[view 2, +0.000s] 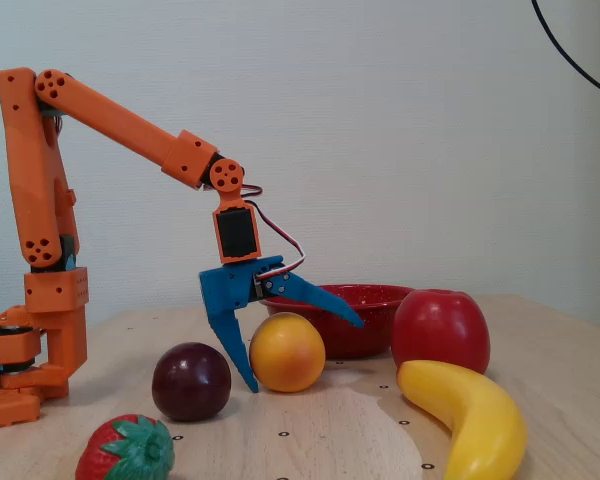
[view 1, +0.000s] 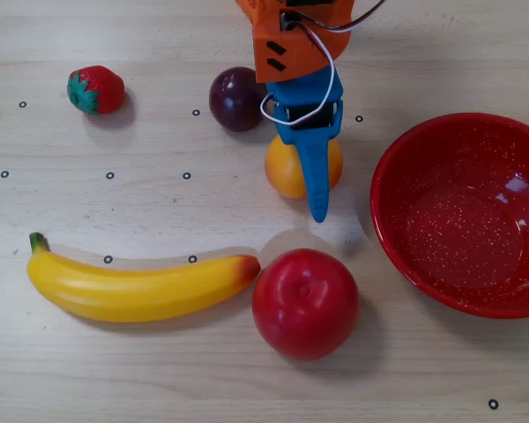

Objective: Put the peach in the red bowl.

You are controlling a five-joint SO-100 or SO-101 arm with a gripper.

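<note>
The yellow-orange peach [view 1: 285,172] [view 2: 287,352] rests on the wooden table, just left of the red bowl [view 1: 397,172] in the overhead view. In the fixed view the red bowl [view 2: 372,330] stands behind it. My blue gripper [view 1: 310,176] [view 2: 304,355] is open and straddles the peach. One finger stands on the table between the plum and the peach. The other finger reaches over the top of the fruit and past it, with a small gap. The bowl holds nothing.
A dark purple plum [view 1: 236,99] [view 2: 191,381] sits close beside the peach. A large red apple [view 1: 305,302], a banana [view 1: 137,286] and a strawberry [view 1: 95,90] lie around them. The orange arm base [view 2: 30,300] stands at the fixed view's left.
</note>
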